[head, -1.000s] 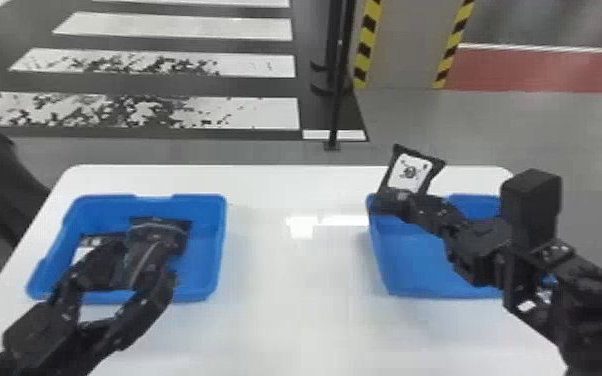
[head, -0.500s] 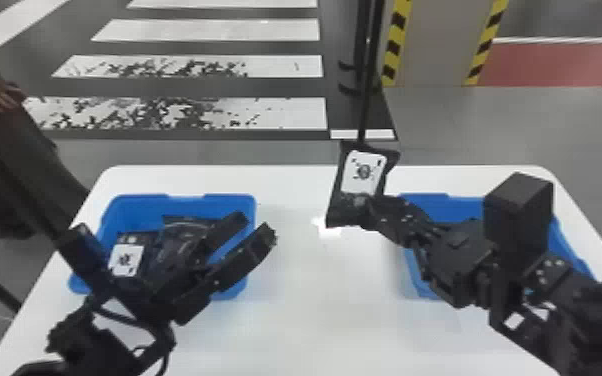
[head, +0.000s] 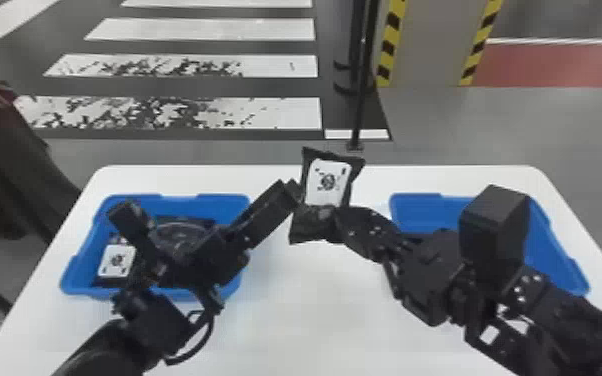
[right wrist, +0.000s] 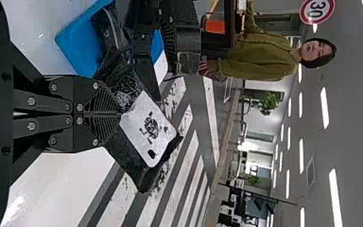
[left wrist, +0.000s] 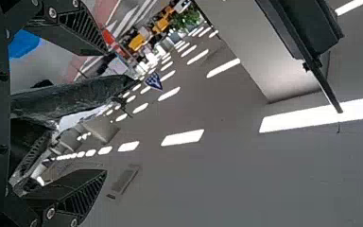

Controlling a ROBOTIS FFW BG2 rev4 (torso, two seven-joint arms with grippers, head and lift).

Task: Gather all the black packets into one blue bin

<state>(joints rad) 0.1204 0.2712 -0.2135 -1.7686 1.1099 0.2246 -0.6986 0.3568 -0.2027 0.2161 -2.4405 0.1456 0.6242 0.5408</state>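
White tabletop (head: 310, 320), striped grey floor beyond. Right gripper (head: 332, 222) closed, pinching glossy black packet with white label (head: 327, 182); packet just beside left gripper's (head: 207, 200) nearer finger. Left gripper spread wide, gripping nothing. Below it, blue plastic bin (head: 225, 201) with white-labelled black packet (head: 116, 261) and dark shiny packet (head: 180, 232). Second blue bin (head: 415, 205) beneath right arm.

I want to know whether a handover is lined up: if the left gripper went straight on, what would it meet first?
Probably the black packet in the right gripper; it shows between the open fingers of the left gripper in its wrist view, though depth is unclear.
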